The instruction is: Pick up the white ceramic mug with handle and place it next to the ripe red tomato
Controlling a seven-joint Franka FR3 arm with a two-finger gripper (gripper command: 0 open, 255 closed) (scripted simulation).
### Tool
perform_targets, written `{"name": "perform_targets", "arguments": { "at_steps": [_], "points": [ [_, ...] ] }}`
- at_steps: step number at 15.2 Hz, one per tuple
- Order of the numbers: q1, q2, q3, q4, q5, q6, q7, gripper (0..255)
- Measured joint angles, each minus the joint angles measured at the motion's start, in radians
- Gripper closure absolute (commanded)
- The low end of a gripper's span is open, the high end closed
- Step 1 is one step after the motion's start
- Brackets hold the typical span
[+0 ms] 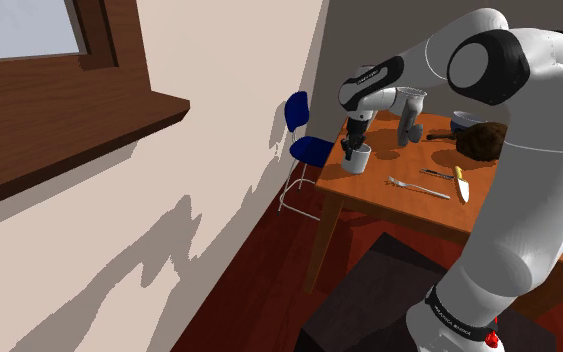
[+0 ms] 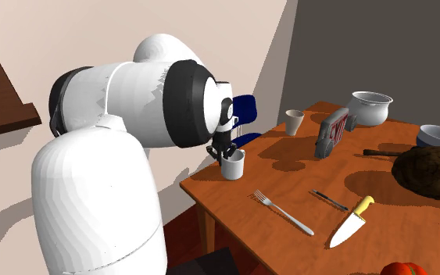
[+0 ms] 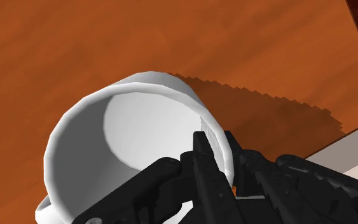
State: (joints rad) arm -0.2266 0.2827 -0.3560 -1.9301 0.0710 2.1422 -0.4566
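- At the second exterior view's left, the gripper [image 2: 224,151] is reaching down onto the mug [image 2: 234,166]. The mug is sitting near the corner of the table [image 2: 288,178] closest to the arm, just in front of the blue chair [image 2: 245,104]
- The jaws are clenching the mug's wall: in the wrist view one of the fingers [image 3: 199,156] is lying inside the rim and the other outside, with the white wall pinched between them
- The mug is showing plain white, smooth and empty. I am judging it rigid, fairly light, slippery under the pads, and likely to chip if knocked
- The hold is sitting off-centre on the rim, so the mug is likely to tip as it leaves the table. A firm pinch and a slow, level lift are advised
- The handle [image 3: 42,207] is appearing as a small stub on the side away from the fingers, so the thin rim wall is looking like the handier place to grip
- Further right, a fork [image 2: 282,212] and a knife [image 2: 349,224] are lying flat on the table along the likely carry path
- At the far right, the red tomato [image 2: 403,269] is peeking in at the bottom edge, well apart from the mug
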Motion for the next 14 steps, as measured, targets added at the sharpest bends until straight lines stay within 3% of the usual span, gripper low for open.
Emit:
{"name": "perform_targets", "arguments": {
  "at_steps": [6,14],
  "points": [
    [0.000,-0.003,0.000,0.002,-0.001,-0.005,0.001,255],
    [0.005,-0.048,-0.007,0.048,-0.021,-0.093,0.011,255]
  ]
}}
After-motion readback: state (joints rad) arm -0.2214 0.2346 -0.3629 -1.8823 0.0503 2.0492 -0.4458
